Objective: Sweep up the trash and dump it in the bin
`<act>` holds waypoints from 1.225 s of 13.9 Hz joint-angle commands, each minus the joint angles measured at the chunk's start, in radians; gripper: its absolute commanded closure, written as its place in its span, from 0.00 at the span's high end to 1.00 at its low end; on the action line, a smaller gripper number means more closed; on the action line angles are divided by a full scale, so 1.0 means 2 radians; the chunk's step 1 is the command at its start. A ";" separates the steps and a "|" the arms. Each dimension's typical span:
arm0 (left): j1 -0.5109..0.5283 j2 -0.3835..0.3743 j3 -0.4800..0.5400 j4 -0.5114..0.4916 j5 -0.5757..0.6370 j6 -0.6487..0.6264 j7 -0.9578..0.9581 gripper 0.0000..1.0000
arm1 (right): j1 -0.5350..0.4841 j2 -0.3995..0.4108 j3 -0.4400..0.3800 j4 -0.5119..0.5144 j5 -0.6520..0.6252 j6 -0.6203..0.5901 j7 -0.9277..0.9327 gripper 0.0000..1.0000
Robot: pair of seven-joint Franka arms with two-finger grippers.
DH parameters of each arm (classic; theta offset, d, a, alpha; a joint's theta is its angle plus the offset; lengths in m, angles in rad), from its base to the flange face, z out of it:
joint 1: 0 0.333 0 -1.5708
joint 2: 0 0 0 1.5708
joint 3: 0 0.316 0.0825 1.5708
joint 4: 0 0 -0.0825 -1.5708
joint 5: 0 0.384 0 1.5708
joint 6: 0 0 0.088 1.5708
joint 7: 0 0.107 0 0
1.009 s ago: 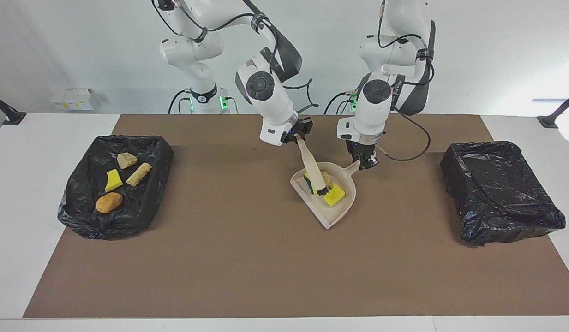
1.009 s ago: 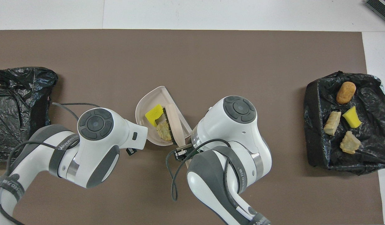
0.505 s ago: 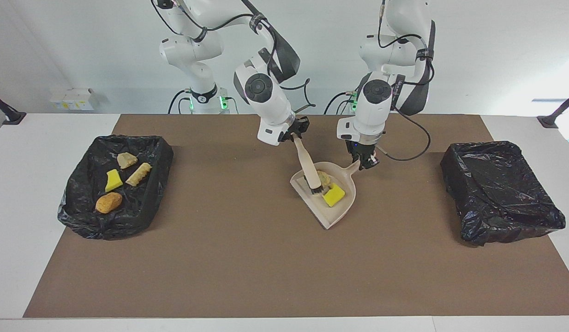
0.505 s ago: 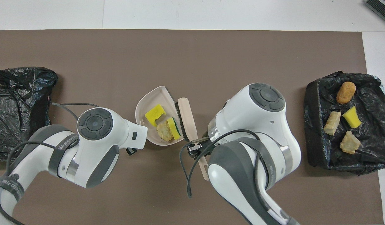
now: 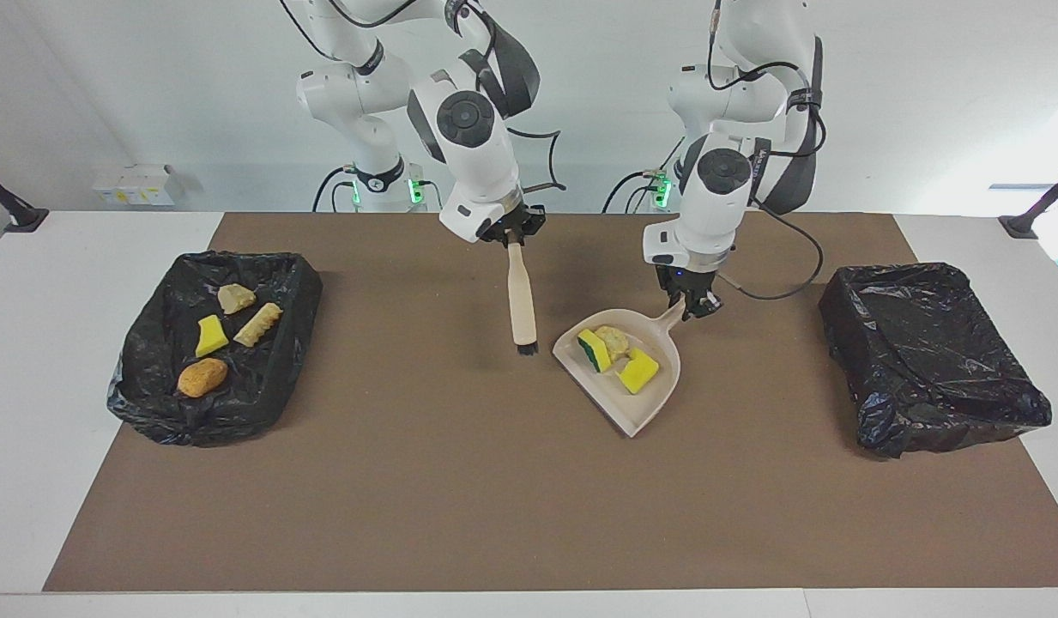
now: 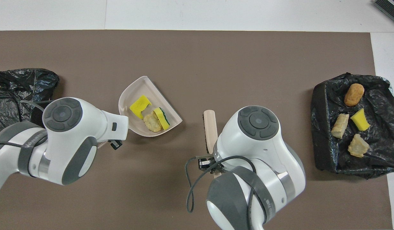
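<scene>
Three pieces of trash lie in the beige dustpan [image 5: 644, 408] [image 6: 133, 92]: a yellow sponge chunk [image 5: 638, 371] [image 6: 140, 106], a tan lump [image 5: 615, 342] [image 6: 151, 121] and a yellow-green sponge [image 5: 594, 350] [image 6: 161, 116]. My left gripper [image 5: 690, 302] is shut on the dustpan's handle; in the overhead view its wrist hides the grip. My right gripper [image 5: 511, 236] is shut on the top of the beige brush [image 5: 521, 300] [image 6: 210, 129]. The brush hangs at a slant, bristles down, just above the mat, beside the dustpan and apart from it.
A black-bagged bin [image 5: 271, 369] [image 6: 321, 127] at the right arm's end of the table holds several more scraps, yellow, tan and orange. A second black-bagged bin [image 5: 923, 343] [image 6: 14, 95] stands at the left arm's end with nothing showing in it. A brown mat covers the table.
The right gripper has lifted the brush out of the dustpan and swung it toward the right arm's end. The left gripper has carried the loaded dustpan a little toward the left arm's end.
</scene>
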 commanded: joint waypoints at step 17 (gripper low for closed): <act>0.336 -0.055 0.066 0.140 0.002 -0.134 0.243 0.00 | 0.153 -0.007 -0.001 -0.107 -0.044 0.125 0.153 1.00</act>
